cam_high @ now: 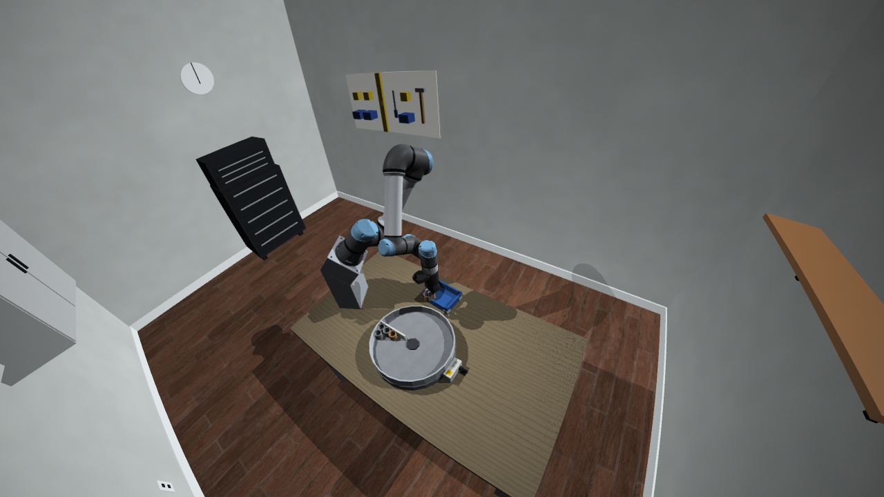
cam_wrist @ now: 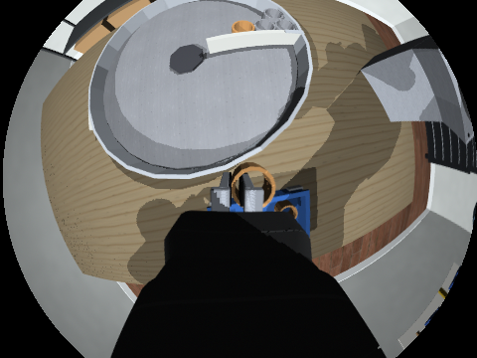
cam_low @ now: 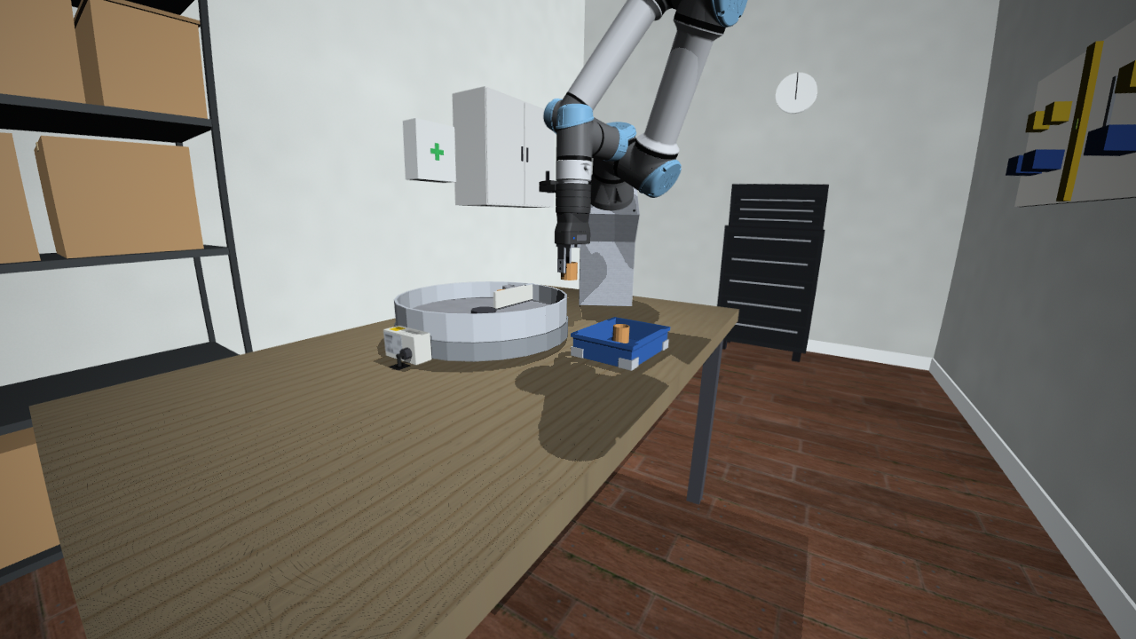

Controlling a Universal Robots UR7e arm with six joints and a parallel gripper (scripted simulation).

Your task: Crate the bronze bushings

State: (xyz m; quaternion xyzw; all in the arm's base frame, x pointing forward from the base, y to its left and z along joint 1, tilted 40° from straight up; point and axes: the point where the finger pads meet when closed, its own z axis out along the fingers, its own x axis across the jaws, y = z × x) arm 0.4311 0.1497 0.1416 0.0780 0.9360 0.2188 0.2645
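My gripper (cam_low: 565,266) is shut on a bronze bushing (cam_low: 571,271), held in the air above the near rim of the turning table and the edge of the blue crate (cam_low: 620,343). In the wrist view the held bushing (cam_wrist: 253,185) is an orange ring beside the fingers, with the crate (cam_wrist: 294,206) just below. One bronze bushing (cam_low: 620,329) stands upright in the crate. On the round grey turning table (cam_high: 412,344) one bronze bushing (cam_wrist: 242,27) and steel bushings (cam_wrist: 274,22) lie against a white bar (cam_wrist: 254,42).
A small white control box (cam_low: 406,343) sits at the turning table's edge. The arm's grey pedestal (cam_low: 607,262) stands behind the crate. The table's edge runs just right of the crate. Shelves with cardboard boxes (cam_low: 111,159) stand to the left.
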